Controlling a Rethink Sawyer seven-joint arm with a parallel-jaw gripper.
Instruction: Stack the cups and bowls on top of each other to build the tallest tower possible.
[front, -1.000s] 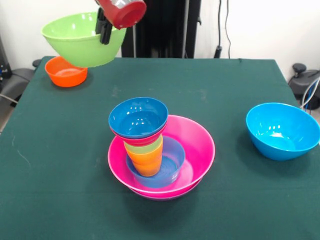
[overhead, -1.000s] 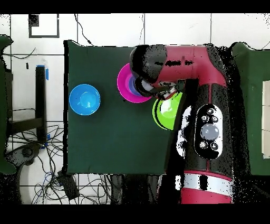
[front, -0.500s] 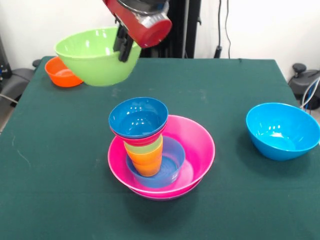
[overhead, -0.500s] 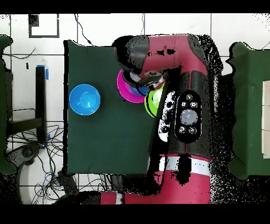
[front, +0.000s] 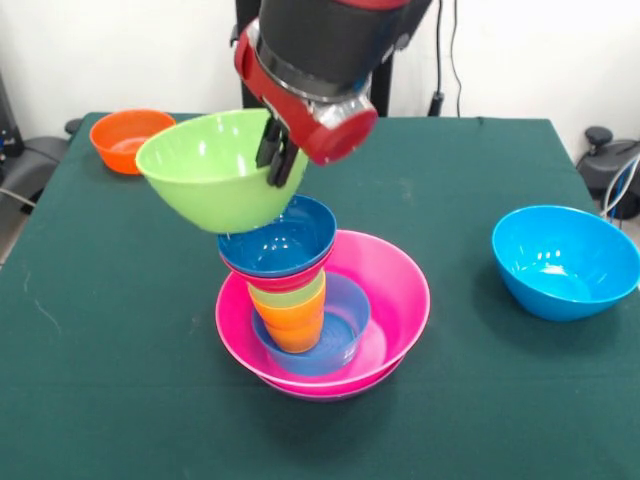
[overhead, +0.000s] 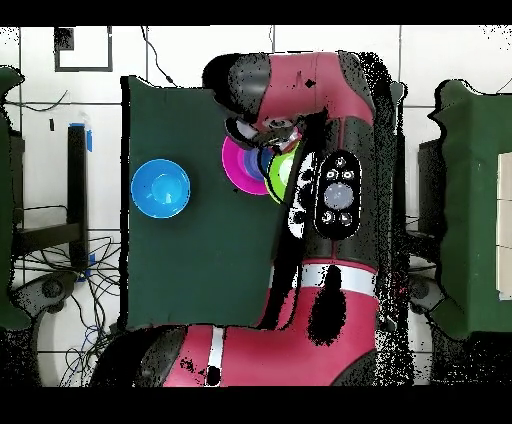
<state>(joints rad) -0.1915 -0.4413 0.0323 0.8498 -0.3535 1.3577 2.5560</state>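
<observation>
The tower stands a little left of centre in the front view, on the green cloth of the desk. Its base is a wide pink bowl with the rim of a second pink bowl showing just beneath it. Inside the pink bowl sits a light-blue bowl, and in that an orange cup with a light green cup nested over it. A thin red rim shows above the green cup, and a dark-blue bowl tops the pile, leaning slightly toward the left of the frame.

Over the upper left of the tower hangs a lime green bowl, tilted with its mouth toward the upper left. Its underside is right at the dark-blue bowl's left rim; whether the two touch cannot be told. The pincer is clenched on the lime bowl's right-hand rim, dark fingers straddling the wall, and the red and black arm comes down from the top centre of the frame.

In the overhead view the arm covers most of the pile; only slivers of the pink bowl, the lime green bowl and blue between them show at its left edge.

A sky-blue bowl sits upright on the desk at the right of the front view, well apart from the tower; overhead it lies at the left of the desk. A small orange bowl rests in the upper left corner of the cloth in the front view.
</observation>
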